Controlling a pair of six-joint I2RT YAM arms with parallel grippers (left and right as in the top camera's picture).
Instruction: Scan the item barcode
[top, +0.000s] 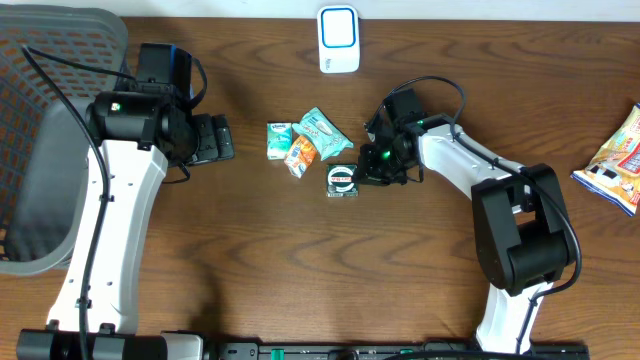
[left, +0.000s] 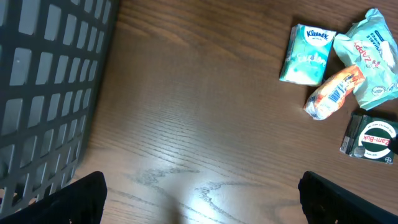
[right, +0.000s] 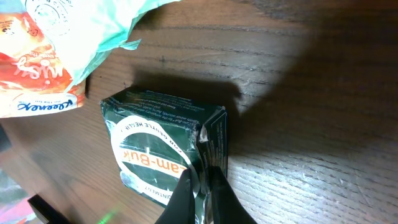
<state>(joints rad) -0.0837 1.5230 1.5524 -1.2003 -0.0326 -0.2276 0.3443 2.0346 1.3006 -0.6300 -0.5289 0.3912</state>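
- Green box (right: 155, 146) on the desk (right: 323, 93), its 3 o'clock edge next to the closed right gripper (right: 200, 190).
- Left gripper (left: 200, 196) spread wide, empty, beside the basket.

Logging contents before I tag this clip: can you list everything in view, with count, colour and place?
table: 1, brown wood, under everything
basket: 1, grey, far left
scanner: 1, white and blue, top centre
Kleenex pack: 1, teal and white, left of the centre cluster
orange packet: 1, orange, against the Kleenex pack
teal packet: 1, teal, top of the cluster
Zam-Buk box: 1, dark green, below the cluster
snack bag: 1, yellow, red and blue, far right
left gripper: 1, black, open, beside the basket
right gripper: 1, black, shut at the Zam-Buk box's edge
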